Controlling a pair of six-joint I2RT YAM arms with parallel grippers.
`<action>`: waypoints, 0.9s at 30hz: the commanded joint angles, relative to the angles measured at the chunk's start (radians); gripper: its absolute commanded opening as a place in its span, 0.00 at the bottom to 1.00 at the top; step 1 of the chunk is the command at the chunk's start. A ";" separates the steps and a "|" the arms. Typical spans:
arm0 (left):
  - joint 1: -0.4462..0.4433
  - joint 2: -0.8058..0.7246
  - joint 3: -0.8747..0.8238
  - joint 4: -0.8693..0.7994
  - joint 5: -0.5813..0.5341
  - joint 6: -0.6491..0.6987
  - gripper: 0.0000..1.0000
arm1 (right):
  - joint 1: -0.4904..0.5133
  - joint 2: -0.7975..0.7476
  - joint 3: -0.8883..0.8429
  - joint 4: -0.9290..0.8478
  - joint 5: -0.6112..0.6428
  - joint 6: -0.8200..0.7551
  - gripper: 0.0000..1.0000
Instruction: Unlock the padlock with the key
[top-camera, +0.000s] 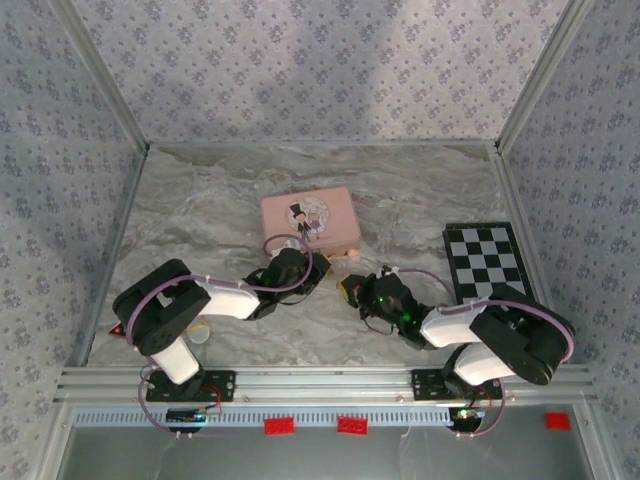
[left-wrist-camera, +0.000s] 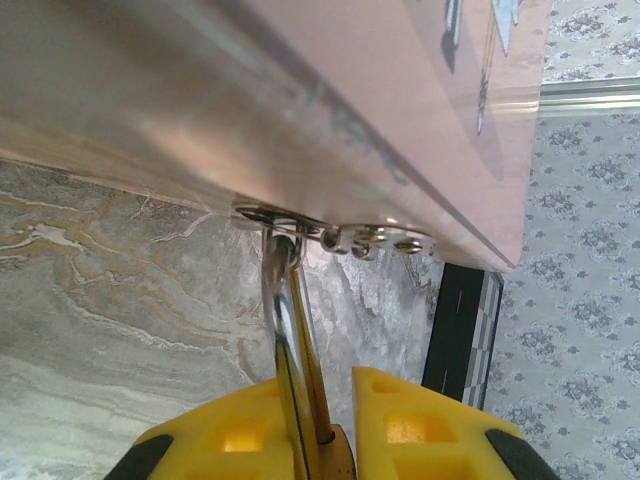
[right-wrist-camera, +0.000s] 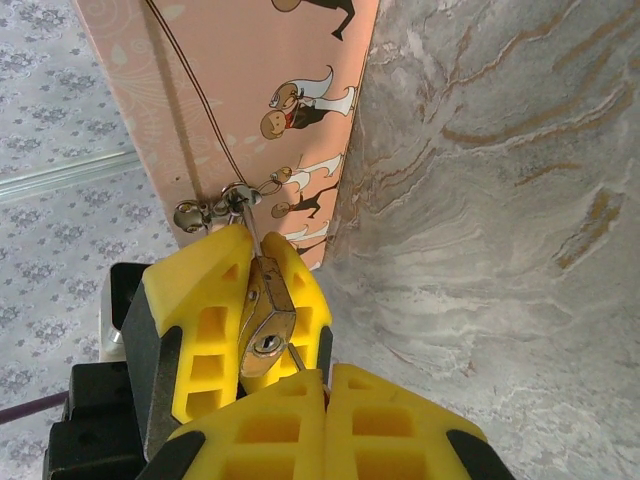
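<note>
Left pincer (left-wrist-camera: 320, 388) nearly shut, yellow fingers clamped on padlock (right-wrist-camera: 265, 330) from both sides. Right pincer (right-wrist-camera: 325, 378) fully shut, fingertips meeting, w/ thin metal blade pinched at the seam. The blade reads as key (right-wrist-camera: 296, 358); its bow is hidden.

Padlock: v. small, brass-gold body, round keyhole in bottom face turned toward right wrist cam. Thin silver shackle (left-wrist-camera: 283, 310) runs up from body and through hasp (left-wrist-camera: 370, 238). Shackle seated in body as far as visible. Key tip sits just right of keyhole, touching padlock's bottom face; can't tell if it is in the slot.

Location: padlock hangs at near-right edge of pink tin (top-camera: 310, 220), btwn the two pincers, mid bench (top-camera: 200, 210). In top view left pincer (top-camera: 318, 268) comes in from left and right pincer (top-camera: 350, 288) from right, close together.

Surroundings: black/white checkerboard (top-camera: 487, 262) lies right of tin, apart from it. Small pale round item (top-camera: 200, 333) sits by left arm's base. Three red bricks (top-camera: 352, 425) sit on near rail. Left pincer's fingers cover most of padlock's sides; only bottom face and shackle exposed.

Containers: pink tin has cartoon-figure lid. Lid down, hasp closed by shackle. Contents not visible.
</note>
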 joint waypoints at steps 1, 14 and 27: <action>-0.023 -0.010 0.042 0.129 0.099 -0.046 0.00 | 0.006 0.013 0.011 0.027 0.007 0.008 0.00; -0.025 0.009 0.039 0.150 0.100 -0.055 0.00 | 0.011 0.013 0.007 0.044 0.012 0.010 0.00; -0.039 -0.001 0.033 0.159 0.096 -0.058 0.00 | 0.012 0.016 -0.004 0.059 0.032 0.017 0.00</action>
